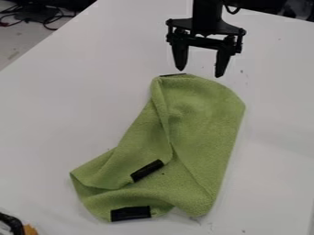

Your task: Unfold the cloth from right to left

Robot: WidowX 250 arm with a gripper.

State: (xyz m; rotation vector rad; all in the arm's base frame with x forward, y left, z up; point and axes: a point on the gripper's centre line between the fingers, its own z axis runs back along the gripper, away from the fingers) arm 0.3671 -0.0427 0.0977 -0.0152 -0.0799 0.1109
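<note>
Empty fingers [222,63] wide apart over white table [80,101], near far edge of green cloth [205,110]

The far edge cuts off the arm [207,13]. A black and orange thing [11,223] is cropped at the near left corner, too little of it in sight to name. Folds hide parts of the green cloth [199,105]; a dark sliver [173,75] at its far end is too thin to make out.
</note>
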